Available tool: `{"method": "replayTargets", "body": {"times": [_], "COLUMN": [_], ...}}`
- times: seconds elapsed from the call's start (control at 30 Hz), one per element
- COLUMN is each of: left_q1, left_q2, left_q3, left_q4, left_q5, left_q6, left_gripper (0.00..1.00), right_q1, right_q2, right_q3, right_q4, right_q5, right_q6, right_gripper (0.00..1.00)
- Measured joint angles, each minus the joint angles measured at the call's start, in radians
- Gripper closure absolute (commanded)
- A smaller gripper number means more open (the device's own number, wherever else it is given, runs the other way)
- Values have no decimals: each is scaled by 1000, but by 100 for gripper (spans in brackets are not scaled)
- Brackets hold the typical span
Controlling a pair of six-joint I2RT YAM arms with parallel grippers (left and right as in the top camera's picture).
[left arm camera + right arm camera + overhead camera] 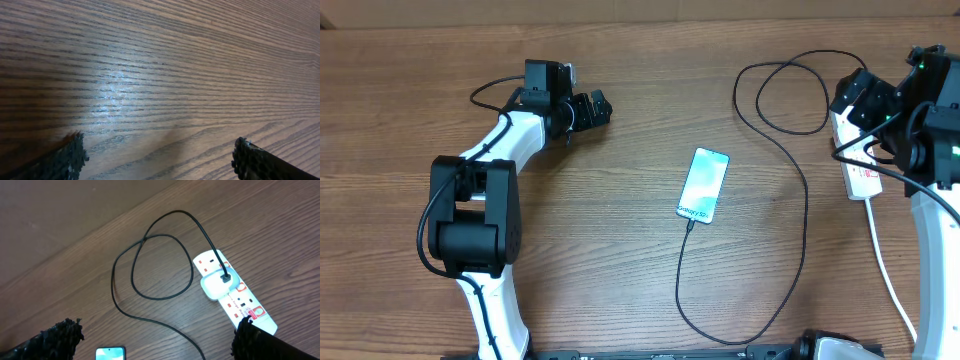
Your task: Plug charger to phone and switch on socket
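socket (865, 178): half covered in the overhead view
phone (110, 353): cut off by the wrist view's lower edge
left gripper (157, 157): wide, empty, over bare table (150, 75)
right gripper (157, 335): wide, holding nothing

Loads of bare surface (620, 250) left of the phone (703, 186), nothing lying there at all. The snag is the charger cable (807, 200): it runs from the phone's near end, swings round its right side and loops up beside the power strip (863, 178), fencing off the gap between them. A thick white cord (886, 275) trails along the right edge.
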Motion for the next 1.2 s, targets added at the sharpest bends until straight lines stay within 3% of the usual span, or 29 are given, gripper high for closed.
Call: {"method": "replayTargets", "body": {"times": [0.9,1.2], "left_q1": [0,0], "left_q2": [0,0], "left_q3": [0,0], "left_q4": [0,0], "left_q5": [0,0], "left_q6": [0,0], "left_gripper": [0,0], "right_q1": [5,88], "right_q2": [-37,-117], "right_q3": [0,0], "right_q4": [0,-33], "right_q5": [0,12], "right_q6": [0,-5], "right_gripper": [0,0]}}
